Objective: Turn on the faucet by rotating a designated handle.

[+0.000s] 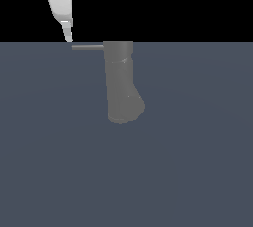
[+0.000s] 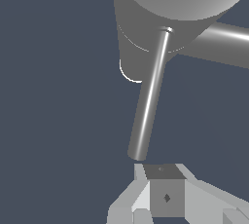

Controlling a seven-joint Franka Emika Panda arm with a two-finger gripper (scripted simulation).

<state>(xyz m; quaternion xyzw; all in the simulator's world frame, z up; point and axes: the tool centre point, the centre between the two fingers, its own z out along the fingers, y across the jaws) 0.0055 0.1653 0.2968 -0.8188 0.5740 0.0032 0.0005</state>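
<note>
Just beside the free end of the handle [image 1: 88, 48] projecting from the faucet [image 1: 121, 80], the gripper [image 1: 68, 37] hangs, its jaws' state unreadable.

The faucet [image 1: 121, 83] is showing a plain dull grey all over, with no pattern. The handle [image 1: 88, 48] by the gripper's tip is looking grey too, and in the wrist view a bright white streak is shining along it. The gripper [image 1: 68, 37] is showing white with pale grey shading. The floor [image 1: 197, 171] is showing flat blue-grey, and the background [image 1: 173, 4] is showing black.
</note>
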